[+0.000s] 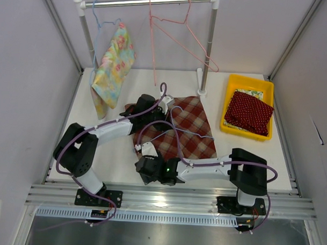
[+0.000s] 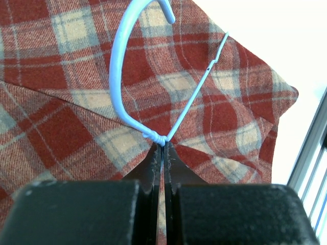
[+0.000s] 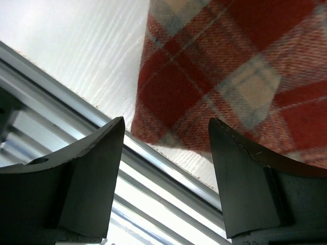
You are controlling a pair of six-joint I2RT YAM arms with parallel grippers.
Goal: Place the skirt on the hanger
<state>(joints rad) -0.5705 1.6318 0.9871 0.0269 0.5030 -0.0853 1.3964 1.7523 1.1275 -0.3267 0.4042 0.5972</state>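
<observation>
- Broadly, one white desk [image 1: 248, 163] carried everything, with one metal rack [image 1: 146, 2] standing at its far edge.
- Two arms reached in from the near edge: the left arm [image 1: 107, 130] toward the far part of the skirt, the right arm [image 1: 205, 168] bent across to its near left corner.
- One skirt [image 1: 193, 129] lay flat in the middle of the desk, between the rack and the arm bases. It was a rust-red plaid crossed by cream and grey-blue bands, with folds creasing it.
- One yellow bin [image 1: 232, 84] sat at the far right, holding a red dotted cloth [image 1: 251, 112] on top of another patterned piece.
- One floral cloth [image 1: 113, 67] hung from a blue hanger [image 1: 97, 23] at the rack's left end.
- Two pink hangers [image 1: 182, 45], as far as I could tell, hung bare beside it.
- One pale blue wire hanger [image 2: 113, 76] lay over the skirt.
- The left pincer [image 2: 162, 148] was clamped tight on the twisted neck of that hanger.
- The right pincer [image 3: 166, 127] stood wide and held nothing, with the skirt's corner showing between its jaws.
</observation>
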